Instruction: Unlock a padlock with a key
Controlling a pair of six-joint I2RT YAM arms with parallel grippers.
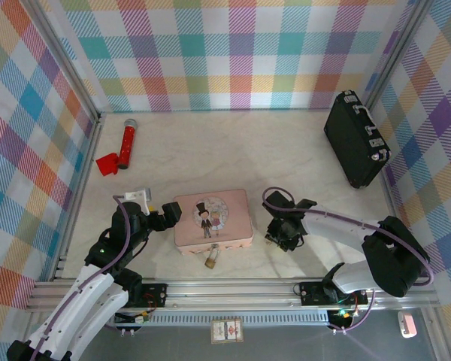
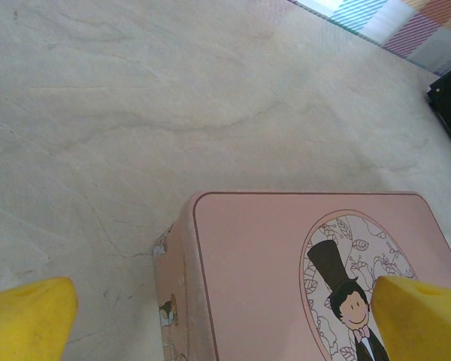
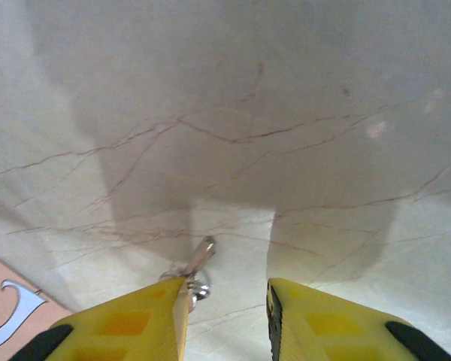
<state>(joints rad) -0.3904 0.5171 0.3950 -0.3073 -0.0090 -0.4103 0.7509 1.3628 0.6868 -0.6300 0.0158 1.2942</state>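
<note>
The small brass padlock [image 1: 210,260] hangs at the front edge of the pink tin box [image 1: 213,219]. The key [image 3: 199,259], a thin silvery piece with a small ring, lies on the table against the inner tip of my right gripper's left finger [image 3: 135,320]. A clear gap separates it from the other finger. My right gripper [image 3: 227,293] points down at the table just right of the box, jaws narrowly apart, and appears from above as well [image 1: 280,239]. My left gripper [image 1: 165,214] stands wide open at the box's left end, its yellow fingertips [image 2: 26,316] either side of the box's corner [image 2: 184,226].
A black case [image 1: 355,139] with silver latches lies at the back right by the wall. A red tube with a red scrap [image 1: 125,144] lies at the back left. Checked walls enclose the table on three sides. The box's corner [image 3: 7,308] sits close to my right gripper.
</note>
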